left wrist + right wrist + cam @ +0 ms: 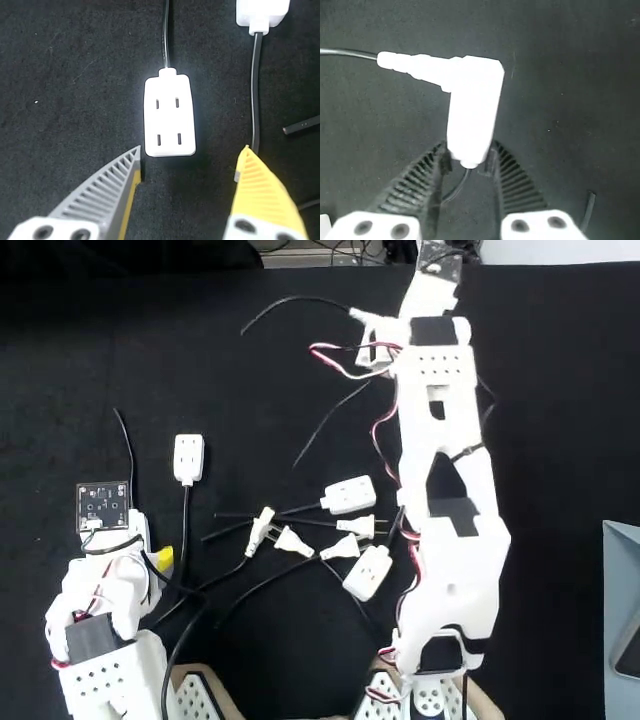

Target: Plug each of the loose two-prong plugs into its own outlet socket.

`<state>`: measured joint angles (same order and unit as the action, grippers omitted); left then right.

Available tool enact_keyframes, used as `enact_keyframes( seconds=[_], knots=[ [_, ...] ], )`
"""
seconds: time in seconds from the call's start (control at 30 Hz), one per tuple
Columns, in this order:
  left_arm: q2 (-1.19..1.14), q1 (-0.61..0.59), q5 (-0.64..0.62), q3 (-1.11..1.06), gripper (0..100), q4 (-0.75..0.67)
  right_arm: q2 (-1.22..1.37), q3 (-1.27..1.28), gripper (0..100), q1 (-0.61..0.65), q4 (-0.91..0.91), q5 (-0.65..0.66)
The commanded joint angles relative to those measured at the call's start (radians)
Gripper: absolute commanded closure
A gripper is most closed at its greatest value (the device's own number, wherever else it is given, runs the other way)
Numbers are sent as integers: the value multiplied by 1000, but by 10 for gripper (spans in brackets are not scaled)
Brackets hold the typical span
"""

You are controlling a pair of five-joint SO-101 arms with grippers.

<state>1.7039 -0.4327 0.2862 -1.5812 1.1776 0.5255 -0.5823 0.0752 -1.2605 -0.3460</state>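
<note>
The right gripper is clamped on a white outlet socket with a plug in its side, its fingers pressing either side of the socket's end nearest the wrist. The plug's black cable runs off sideways ahead of the fingertips. The left gripper hangs over the black table with its grey and yellow fingers apart. A white outlet socket lies flat just ahead of those fingertips, slots facing up, closer to the grey finger than the yellow. In the high view, loose plugs and two more outlets lie scattered between the two arms.
</note>
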Motion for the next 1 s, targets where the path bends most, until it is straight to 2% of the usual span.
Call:
enact_keyframes(
  seconds=[0.0, 0.23, 0.47, 0.7, 0.87, 0.97],
  knots=[
    [6, -5, 11, 8, 704, -21, -61, -13, 841, 20, 9, 83],
    [6, -4, 11, 7, 704, -21, -163, -31, 837, 49, -204, 367],
    [6, -1, 11, 7, 704, -21, -234, -25, 837, 186, -491, 569],
    [6, -4, 11, 7, 704, -23, -240, 108, 939, 318, -499, 658],
    [6, -4, 11, 7, 704, -23, -242, 205, 930, 339, -499, 667],
    [6, -4, 11, 7, 704, -23, -259, 277, 931, 333, -499, 743]
  ],
)
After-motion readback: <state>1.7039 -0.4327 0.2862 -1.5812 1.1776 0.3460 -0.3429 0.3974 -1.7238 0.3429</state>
